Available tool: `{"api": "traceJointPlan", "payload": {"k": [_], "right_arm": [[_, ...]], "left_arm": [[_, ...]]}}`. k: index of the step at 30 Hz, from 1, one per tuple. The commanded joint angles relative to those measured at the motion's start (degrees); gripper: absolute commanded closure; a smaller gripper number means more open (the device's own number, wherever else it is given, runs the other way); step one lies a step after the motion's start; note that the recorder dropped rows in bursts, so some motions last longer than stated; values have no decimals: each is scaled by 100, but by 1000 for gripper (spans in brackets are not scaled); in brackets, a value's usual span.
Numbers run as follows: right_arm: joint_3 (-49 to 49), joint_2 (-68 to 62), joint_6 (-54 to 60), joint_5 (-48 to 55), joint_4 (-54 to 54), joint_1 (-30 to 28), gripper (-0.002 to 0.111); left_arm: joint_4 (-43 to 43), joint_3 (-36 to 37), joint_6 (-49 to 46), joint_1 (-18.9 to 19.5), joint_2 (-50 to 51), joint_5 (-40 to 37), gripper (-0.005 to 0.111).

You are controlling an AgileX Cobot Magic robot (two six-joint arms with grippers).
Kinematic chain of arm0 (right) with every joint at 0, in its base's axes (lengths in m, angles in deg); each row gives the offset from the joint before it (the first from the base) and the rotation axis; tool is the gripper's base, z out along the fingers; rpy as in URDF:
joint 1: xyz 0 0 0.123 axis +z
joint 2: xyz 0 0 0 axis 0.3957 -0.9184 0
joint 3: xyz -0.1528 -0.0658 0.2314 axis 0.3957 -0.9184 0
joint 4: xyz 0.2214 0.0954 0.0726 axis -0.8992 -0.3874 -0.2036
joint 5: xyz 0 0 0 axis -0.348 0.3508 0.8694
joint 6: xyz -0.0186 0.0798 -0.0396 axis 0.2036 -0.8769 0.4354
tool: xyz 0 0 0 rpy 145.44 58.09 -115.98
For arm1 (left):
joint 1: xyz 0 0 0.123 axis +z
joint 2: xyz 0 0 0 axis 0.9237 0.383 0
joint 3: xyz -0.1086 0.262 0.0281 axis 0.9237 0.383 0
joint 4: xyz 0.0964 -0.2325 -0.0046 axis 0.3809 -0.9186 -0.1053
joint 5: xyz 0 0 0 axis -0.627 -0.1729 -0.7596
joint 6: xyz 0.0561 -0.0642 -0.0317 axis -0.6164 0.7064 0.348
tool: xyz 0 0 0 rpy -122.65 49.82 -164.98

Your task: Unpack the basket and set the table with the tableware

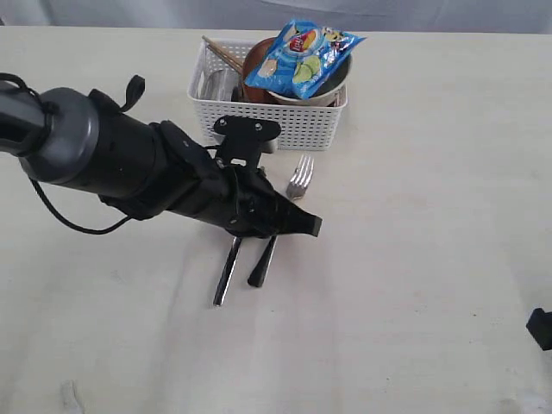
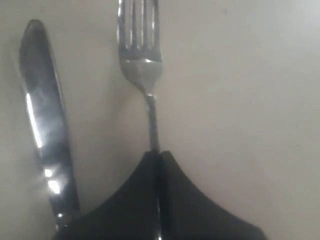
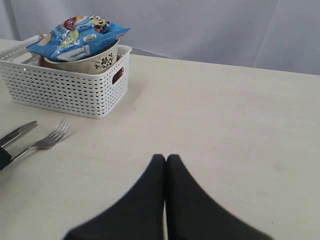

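Exterior view: my left arm [image 1: 129, 164] reaches in from the left, low and slanted over the pale beige wood-grain table [image 1: 431, 259]. Its wrist covers the handle of the flat steel fork [image 1: 300, 177], and my fingertips are hidden here. The fork's tines point toward the white lattice plastic basket [image 1: 285, 125]. The slim steel knife [image 1: 226, 274] lies just beside the fork. The basket holds a blue chip bag [image 1: 302, 56] on a pale bowl [image 1: 332, 90].

Left wrist view: my left gripper [image 2: 159, 154] has its fingers together, clamped on the fork's thin handle. The knife lies alongside, apart from it.

Right wrist view: my right gripper [image 3: 166, 157] has its fingers pressed together and holds nothing, above bare table, well apart from the basket.
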Motion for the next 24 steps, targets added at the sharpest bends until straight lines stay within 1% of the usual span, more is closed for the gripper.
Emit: {"api": "traceJointPlan", "payload": {"k": [1, 4, 7, 9, 11, 13, 14, 15, 17, 22, 23, 24], "right_arm": [[-17, 22, 2, -34, 41, 13, 109], [-17, 22, 2, -34, 41, 13, 109], [-17, 22, 2, -34, 41, 13, 109], [-17, 22, 2, -34, 41, 13, 109], [-17, 22, 2, -34, 41, 13, 109], [-17, 22, 2, -34, 41, 13, 109], [-17, 22, 2, -34, 41, 13, 109], [-17, 22, 2, -34, 41, 13, 109], [-17, 22, 2, -34, 41, 13, 109], [-17, 22, 2, -34, 41, 13, 109], [-17, 22, 2, -34, 41, 13, 109], [-17, 22, 2, -34, 41, 13, 109]], "left_arm": [[0, 15, 637, -334, 0, 278, 107], [0, 15, 970, -555, 0, 686, 107], [0, 15, 1009, -582, 0, 703, 107], [12, 15, 880, -582, 0, 590, 104], [12, 15, 820, -582, 0, 489, 91], [12, 5, 819, -582, 0, 489, 72], [12, 5, 853, -582, 0, 489, 67], [12, -5, 867, -582, 0, 551, 66], [20, -5, 806, -582, 0, 627, 69], [20, -173, -133, -582, -44, 924, 70], [20, -202, -246, -582, -68, 1050, 70], [-16, -290, -688, -582, -153, 1354, 70]]}}
